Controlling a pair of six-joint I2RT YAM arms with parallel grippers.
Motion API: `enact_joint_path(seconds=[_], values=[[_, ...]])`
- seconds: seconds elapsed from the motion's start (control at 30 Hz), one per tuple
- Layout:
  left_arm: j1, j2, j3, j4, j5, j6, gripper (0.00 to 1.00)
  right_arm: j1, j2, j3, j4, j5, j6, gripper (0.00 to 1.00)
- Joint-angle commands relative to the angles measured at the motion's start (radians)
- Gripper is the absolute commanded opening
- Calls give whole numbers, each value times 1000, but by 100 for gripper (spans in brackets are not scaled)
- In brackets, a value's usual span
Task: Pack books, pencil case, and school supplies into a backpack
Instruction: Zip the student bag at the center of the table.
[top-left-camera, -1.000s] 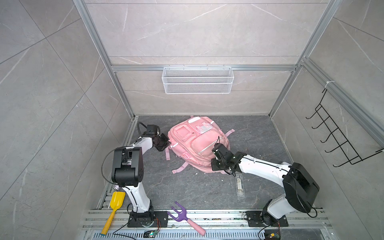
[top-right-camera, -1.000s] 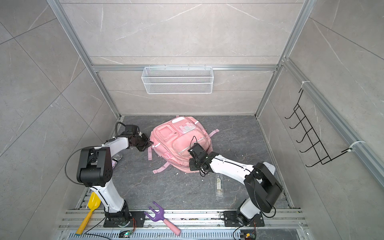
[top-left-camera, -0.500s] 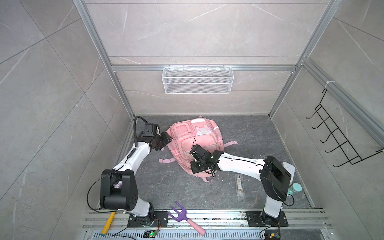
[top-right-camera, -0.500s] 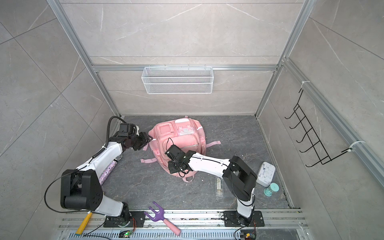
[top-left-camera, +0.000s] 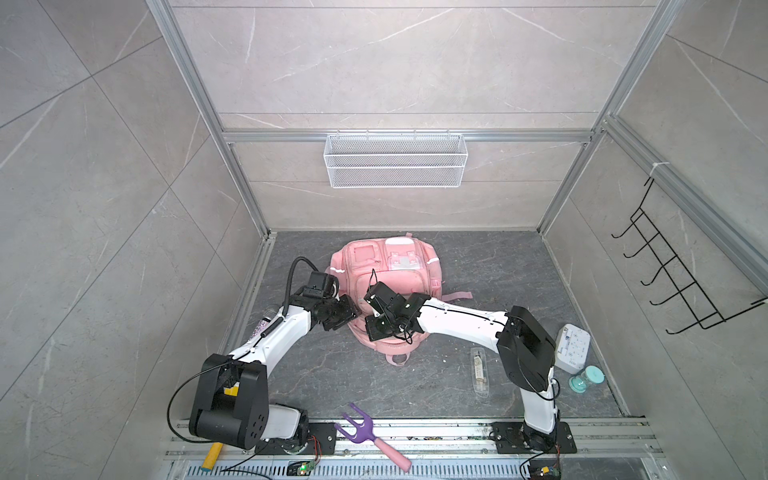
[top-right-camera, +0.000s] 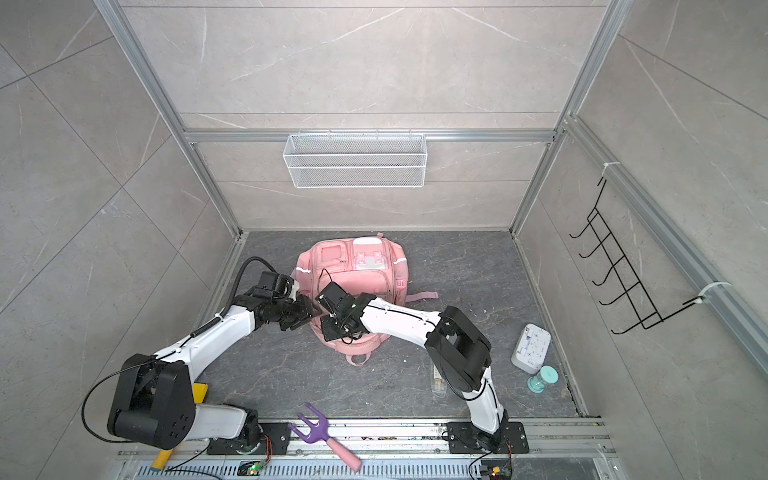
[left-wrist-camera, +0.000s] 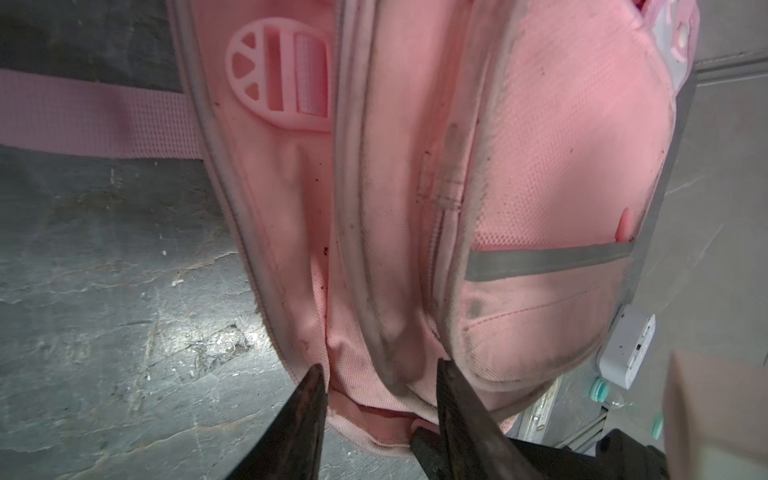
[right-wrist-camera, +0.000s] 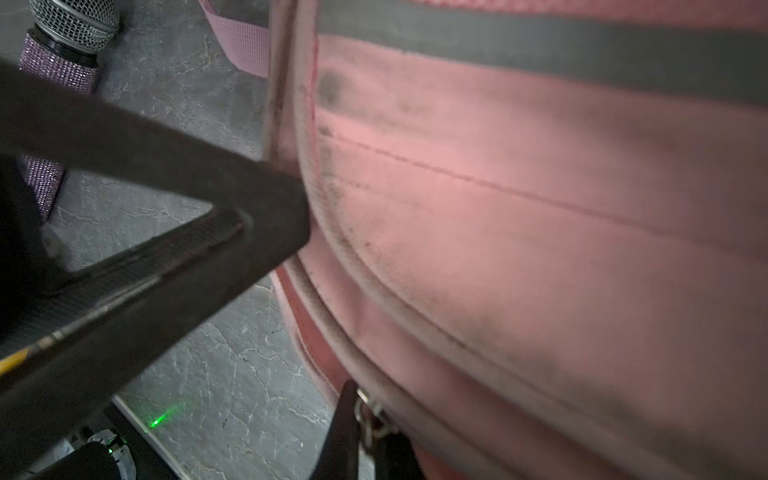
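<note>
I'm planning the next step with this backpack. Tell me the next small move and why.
Probably close the left gripper on the piped edge of the backpack. Its jaws stand apart on either side of that edge, while the right gripper is shut on the zipper pull. Bracing the fabric should let the pull slide rather than drag the bag.

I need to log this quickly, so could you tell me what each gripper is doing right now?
Left gripper: open, jaws astride a backpack seam.
Right gripper: closed on the zipper pull.
</note>
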Motion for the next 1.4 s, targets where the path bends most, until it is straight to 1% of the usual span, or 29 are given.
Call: enact_joint_path(seconds=[0.0, 0.07, 0.23, 0.33, 0.4, 0.53, 0.7, 0.8, 0.97, 1.03, 1.1, 1.2, 1.37], values=[[-18, 1, 0, 52, 19, -25, 40, 3, 1, 40, 0, -23, -4, 0], [-22, 22, -3, 78, 17, -37, 32, 3, -8, 36, -1, -30, -9, 0], [-22, 63, 14, 96, 1, -45, 24, 4, -46, -1, -13, -18, -21, 0], [-21, 75, 38, 78, -38, -34, 8, 4, -79, -45, -16, -4, -26, 0], [-14, 81, 53, 72, -55, -26, 0, 4, -106, -80, -21, 12, -28, 0], [22, 88, 71, 71, -73, -18, 0, 0, -169, -168, -34, 63, -35, 0], [77, 93, 86, 63, -81, -8, 0, -47, -257, -289, -36, 86, -43, 0], [107, 91, 87, 71, -84, -10, 0, -114, -301, -358, -42, 89, -63, 0], [132, 98, 99, 85, -85, -10, 0, -262, -345, -428, -53, 90, -102, 0], [134, 115, 112, 89, -84, -13, 0, -288, -347, -429, -53, 91, -113, 0], [134, 137, 125, 100, -79, -20, 0, -290, -342, -421, -50, 80, -113, 0], [134, 177, 150, 120, -68, -39, 0, -281, -338, -422, -13, 14, -92, 0], [134, 251, 211, 144, -58, -60, 0, -223, -342, -407, -16, 37, -75, 0]])
